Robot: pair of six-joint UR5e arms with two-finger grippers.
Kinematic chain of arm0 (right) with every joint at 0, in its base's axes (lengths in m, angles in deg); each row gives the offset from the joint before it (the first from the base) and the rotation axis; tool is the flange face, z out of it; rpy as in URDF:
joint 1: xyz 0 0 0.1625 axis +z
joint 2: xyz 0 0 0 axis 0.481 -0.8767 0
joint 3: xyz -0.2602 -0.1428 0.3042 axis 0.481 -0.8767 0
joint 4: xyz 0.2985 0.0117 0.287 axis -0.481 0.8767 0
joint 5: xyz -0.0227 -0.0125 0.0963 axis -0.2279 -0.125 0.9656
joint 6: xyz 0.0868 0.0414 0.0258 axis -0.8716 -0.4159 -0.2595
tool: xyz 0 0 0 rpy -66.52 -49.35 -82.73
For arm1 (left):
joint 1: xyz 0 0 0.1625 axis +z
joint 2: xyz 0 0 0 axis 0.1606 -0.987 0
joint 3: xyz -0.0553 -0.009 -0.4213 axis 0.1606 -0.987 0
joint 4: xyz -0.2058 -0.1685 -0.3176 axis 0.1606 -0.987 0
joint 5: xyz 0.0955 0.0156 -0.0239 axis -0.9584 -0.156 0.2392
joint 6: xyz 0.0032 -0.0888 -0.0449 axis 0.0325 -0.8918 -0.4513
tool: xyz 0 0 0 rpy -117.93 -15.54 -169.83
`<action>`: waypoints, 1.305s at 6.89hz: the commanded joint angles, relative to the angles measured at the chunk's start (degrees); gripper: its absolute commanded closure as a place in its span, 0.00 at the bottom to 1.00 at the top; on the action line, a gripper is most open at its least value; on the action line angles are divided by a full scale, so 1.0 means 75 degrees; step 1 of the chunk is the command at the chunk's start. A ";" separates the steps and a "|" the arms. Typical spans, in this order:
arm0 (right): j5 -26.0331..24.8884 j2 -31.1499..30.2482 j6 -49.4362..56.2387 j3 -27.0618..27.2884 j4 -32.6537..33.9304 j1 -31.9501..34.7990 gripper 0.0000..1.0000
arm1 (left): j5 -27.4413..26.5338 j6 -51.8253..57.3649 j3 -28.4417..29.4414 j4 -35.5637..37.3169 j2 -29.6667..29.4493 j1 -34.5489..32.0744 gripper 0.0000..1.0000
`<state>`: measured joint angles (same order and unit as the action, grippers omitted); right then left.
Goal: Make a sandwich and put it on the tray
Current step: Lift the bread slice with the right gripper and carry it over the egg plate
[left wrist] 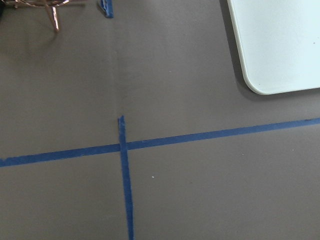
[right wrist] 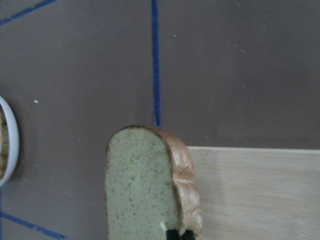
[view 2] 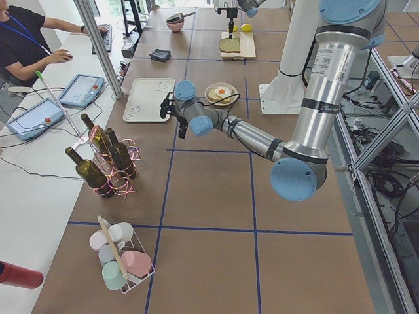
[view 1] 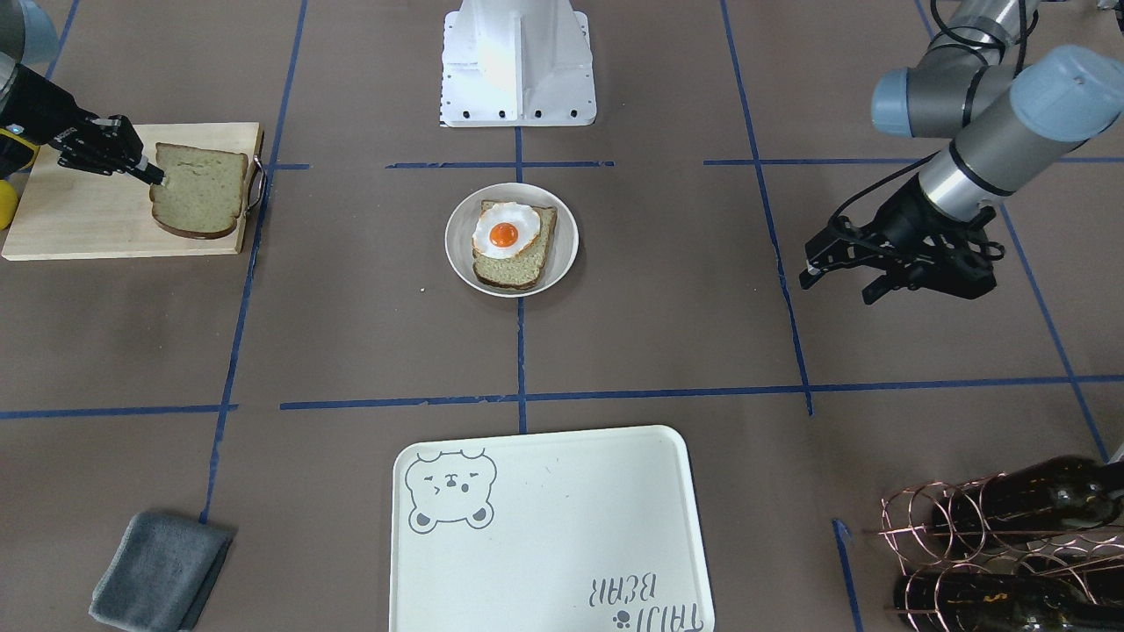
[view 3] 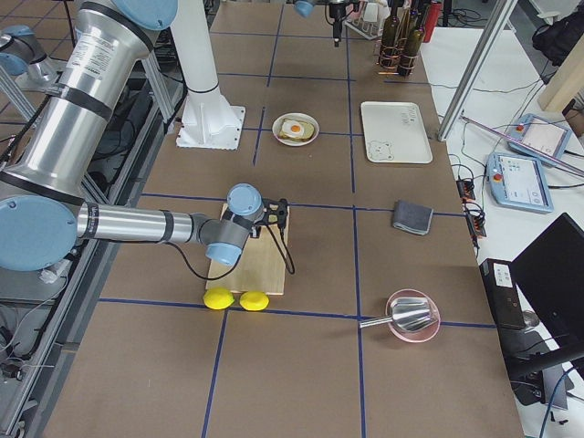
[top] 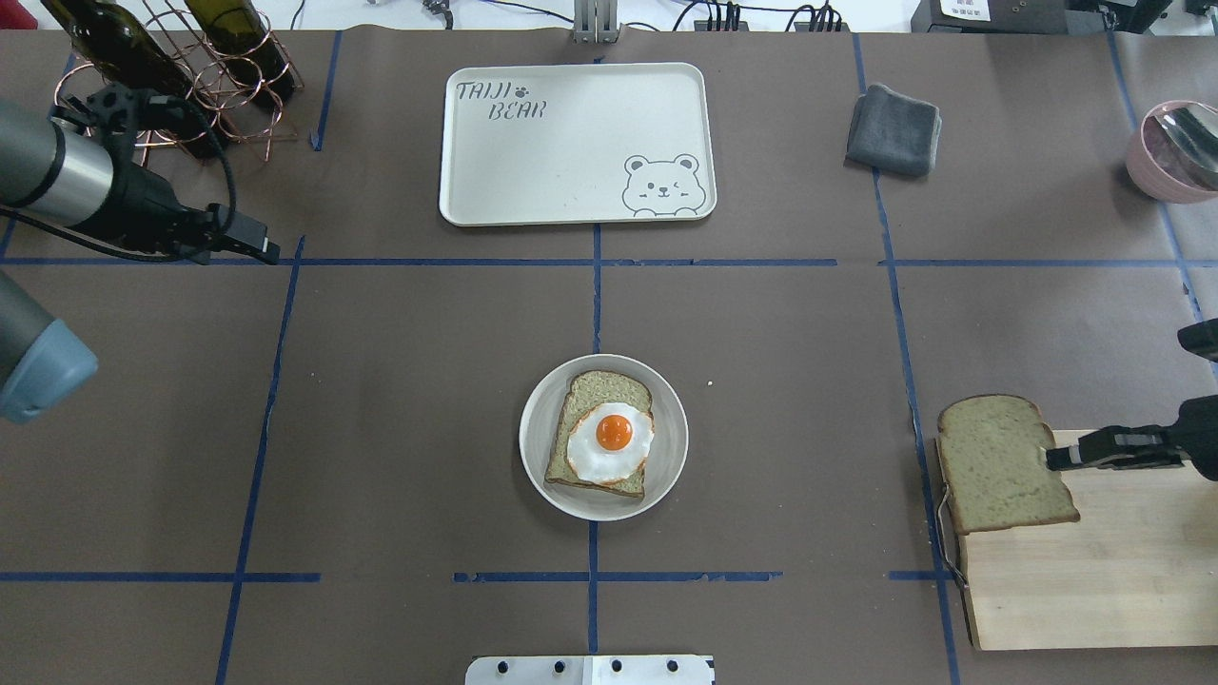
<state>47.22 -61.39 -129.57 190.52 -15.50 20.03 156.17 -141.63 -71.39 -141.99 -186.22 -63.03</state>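
Observation:
A small round white plate (view 1: 457, 241) at the table's middle holds one bread slice (view 1: 527, 263) with a fried egg (view 1: 505, 231) on top; it also shows in the overhead view (top: 533, 447). My right gripper (top: 1052, 460) is shut on the edge of a second bread slice (top: 999, 463), holding it over the end of the wooden cutting board (top: 1094, 580) nearest the plate. The right wrist view shows this slice (right wrist: 142, 185) close up. The white bear tray (top: 571, 152) lies empty at the far side. My left gripper (view 1: 834, 288) hovers open and empty, well off to the side of the plate.
A wine bottle rack (top: 171, 67) stands beyond my left gripper. A grey cloth (top: 893, 128) lies right of the tray, and a pink bowl (top: 1175, 147) at the far right edge. Two lemons (view 3: 235, 299) lie beside the board. The robot base (view 1: 518, 61) is behind the plate.

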 commanded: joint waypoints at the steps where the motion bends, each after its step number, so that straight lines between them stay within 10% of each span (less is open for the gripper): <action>1: -0.0041 0.1567 -0.1477 0.0015 0.0102 0.0058 1.00 | -0.0314 -0.1011 0.0023 -0.0033 -0.0420 0.0724 0.00; 9: -0.3801 0.4997 -0.2642 -0.0266 0.3536 -0.3337 1.00 | -0.0759 -0.2562 0.0198 -0.0537 -0.0879 0.1663 0.00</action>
<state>21.90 -24.64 -149.29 188.73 9.34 -1.63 150.48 -160.82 -69.97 -145.99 -192.72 -50.65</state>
